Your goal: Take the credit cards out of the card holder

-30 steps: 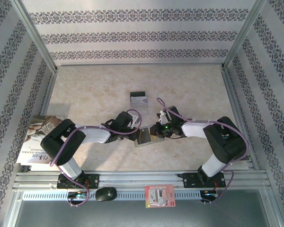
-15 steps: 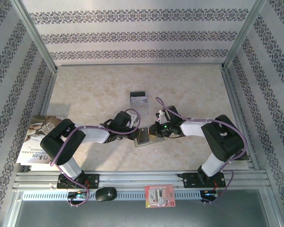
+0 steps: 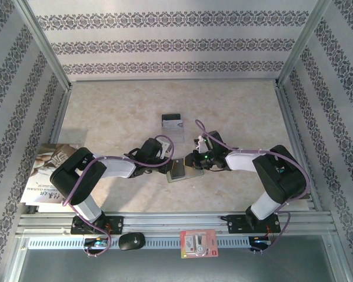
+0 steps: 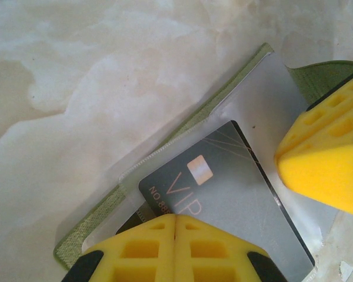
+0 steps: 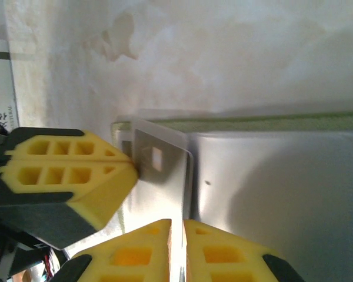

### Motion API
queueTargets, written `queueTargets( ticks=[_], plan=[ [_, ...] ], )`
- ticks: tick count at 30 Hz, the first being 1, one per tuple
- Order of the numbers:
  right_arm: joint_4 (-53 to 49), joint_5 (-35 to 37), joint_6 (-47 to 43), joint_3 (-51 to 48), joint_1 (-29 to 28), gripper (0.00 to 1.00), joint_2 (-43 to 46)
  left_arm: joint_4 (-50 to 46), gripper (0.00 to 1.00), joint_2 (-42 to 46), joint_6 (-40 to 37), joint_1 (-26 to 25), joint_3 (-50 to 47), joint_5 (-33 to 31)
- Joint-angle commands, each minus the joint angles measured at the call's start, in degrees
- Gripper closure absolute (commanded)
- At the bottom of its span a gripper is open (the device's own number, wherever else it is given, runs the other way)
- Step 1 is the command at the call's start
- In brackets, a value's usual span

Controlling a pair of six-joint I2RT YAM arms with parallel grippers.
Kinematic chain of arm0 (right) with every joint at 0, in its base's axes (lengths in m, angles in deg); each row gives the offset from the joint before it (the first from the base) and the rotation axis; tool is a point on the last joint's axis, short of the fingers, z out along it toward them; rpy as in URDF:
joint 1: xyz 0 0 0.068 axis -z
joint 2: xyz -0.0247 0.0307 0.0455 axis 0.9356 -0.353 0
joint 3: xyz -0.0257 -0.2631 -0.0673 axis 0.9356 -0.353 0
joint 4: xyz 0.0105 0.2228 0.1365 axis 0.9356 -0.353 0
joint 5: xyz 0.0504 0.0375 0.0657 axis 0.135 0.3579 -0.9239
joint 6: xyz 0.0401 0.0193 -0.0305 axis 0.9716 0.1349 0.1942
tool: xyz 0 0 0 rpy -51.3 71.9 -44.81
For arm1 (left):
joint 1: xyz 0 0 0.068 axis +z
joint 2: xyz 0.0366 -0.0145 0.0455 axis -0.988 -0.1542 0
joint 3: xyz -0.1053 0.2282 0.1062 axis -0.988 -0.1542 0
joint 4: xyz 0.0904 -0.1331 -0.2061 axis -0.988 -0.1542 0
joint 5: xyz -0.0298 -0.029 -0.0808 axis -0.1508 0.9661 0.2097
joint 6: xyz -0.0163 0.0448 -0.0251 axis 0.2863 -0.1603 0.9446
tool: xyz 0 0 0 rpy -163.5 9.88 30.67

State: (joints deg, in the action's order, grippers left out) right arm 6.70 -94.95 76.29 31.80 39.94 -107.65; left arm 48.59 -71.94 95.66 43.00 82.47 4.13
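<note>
Left gripper (image 4: pixel 175 235) closed, pads over near end of card (image 4: pixel 223 182) | right gripper (image 5: pixel 177 247) open narrow at card edge | table (image 3: pixel 117 111) pale, marbled | walls (image 3: pixel 176 44) patterned bands | holder (image 4: pixel 320 76) open flat mid-table, between both grippers | card grey, VIP, partly in clear pocket | loose cards (image 3: pixel 172 121) farther back, apart

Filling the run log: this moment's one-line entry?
left gripper: shut on card holder | right gripper: part open at credit card | other cards: on table
</note>
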Motion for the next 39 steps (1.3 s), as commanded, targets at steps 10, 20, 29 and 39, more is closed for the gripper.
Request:
queueTargets(
  ticks=[10,20,29,39],
  plan=[
    [0.8,-0.1,0.6,-0.1,-0.1,0.87,-1.5,-8.4,1.00,-4.3,0.2,0.8,-3.1,-2.9],
    [1.4,-0.4,0.7,-0.1,-0.2,0.88,-3.5,-8.5,1.00,-4.4,0.2,0.9,-3.0,-2.8],
    [3.1,-2.0,1.7,0.2,-1.0,0.87,-4.5,-7.8,1.00,-4.9,0.4,0.9,-2.9,-2.2],
    [5.0,-1.6,3.1,-0.3,-1.4,0.95,-5.2,-7.6,1.00,-4.8,0.6,0.9,-3.2,-2.1]
  ],
)
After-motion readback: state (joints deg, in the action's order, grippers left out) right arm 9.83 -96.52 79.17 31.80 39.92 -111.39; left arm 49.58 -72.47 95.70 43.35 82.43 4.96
